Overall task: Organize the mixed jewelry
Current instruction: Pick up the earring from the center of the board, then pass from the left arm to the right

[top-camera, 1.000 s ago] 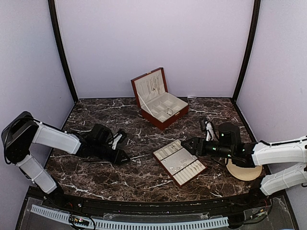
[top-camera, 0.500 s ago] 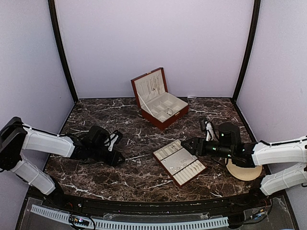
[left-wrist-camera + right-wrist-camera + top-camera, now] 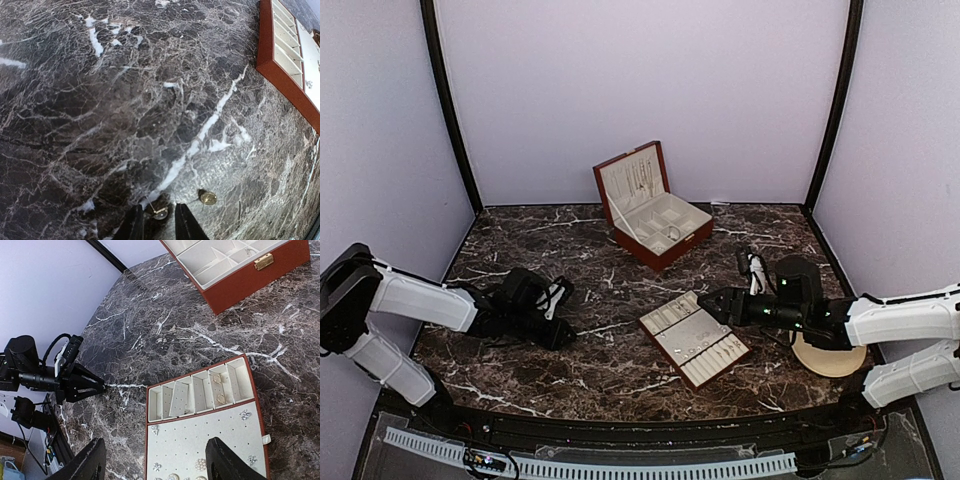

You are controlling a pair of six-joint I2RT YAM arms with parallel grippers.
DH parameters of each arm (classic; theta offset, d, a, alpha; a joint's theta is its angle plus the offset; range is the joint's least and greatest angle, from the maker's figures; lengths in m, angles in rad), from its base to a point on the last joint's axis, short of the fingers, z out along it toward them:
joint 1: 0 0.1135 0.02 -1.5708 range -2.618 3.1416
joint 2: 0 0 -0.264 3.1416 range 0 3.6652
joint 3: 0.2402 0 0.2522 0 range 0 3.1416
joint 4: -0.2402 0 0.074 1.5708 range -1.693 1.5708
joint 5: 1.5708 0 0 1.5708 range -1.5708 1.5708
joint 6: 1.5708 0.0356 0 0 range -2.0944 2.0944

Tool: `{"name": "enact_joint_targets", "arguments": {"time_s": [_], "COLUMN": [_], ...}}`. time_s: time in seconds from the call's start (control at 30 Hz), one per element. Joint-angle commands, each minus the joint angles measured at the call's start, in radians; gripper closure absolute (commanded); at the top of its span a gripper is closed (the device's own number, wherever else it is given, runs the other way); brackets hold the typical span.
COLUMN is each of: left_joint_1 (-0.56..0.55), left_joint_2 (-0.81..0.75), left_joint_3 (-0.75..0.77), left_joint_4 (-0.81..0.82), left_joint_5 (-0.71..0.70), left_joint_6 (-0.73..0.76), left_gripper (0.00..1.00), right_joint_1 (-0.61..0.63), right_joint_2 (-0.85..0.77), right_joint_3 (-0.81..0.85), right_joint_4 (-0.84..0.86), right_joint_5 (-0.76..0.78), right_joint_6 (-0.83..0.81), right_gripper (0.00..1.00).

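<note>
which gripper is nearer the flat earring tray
Right. The right gripper is over the flat earring tray's far edge; the left gripper is well off to its left.

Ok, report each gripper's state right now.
Left gripper: slightly open, straddling a small earring, not gripping it.
Right gripper: wide open, empty, over the tray.

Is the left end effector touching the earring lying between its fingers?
Cannot tell. In the left wrist view the earring lies between the fingers of the left end effector, but shadow hides any contact.
</note>
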Motion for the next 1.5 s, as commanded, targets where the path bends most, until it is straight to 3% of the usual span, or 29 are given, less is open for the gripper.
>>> {"name": "enact_joint_targets", "arguments": {"time_s": [0.0,0.47,0.83,1.2,1.47], "left_joint_1": [-0.002,-0.002,-0.002,-0.022,-0.132], "left_joint_2": [0.016,0.016,-0.059,-0.156,-0.083], "left_joint_3": [-0.013,-0.014,0.024,0.11,0.211], "left_joint_4": [0.011,0.02,-0.016,-0.023,0.019], "left_joint_5": [0.013,0.051,0.085,0.194,0.326], "left_joint_6": [-0.004,-0.006,-0.061,-0.326,-0.496], "left_gripper": [0.78,1.0,1.0,1.0,1.0], "right_joint_1": [-0.008,-0.007,-0.007,0.025,0.203], "right_joint_2": [-0.017,-0.029,-0.076,-0.181,-0.229], "right_joint_3": [-0.014,-0.022,-0.007,-0.016,0.009], "right_joint_4": [0.035,0.028,-0.015,0.036,0.047], "right_joint_5": [0.006,0.014,0.001,-0.171,-0.073], "right_joint_6": [0.006,0.009,0.005,-0.168,-0.396], "right_gripper": [0.31,0.3,0.3,0.31,0.36]}}
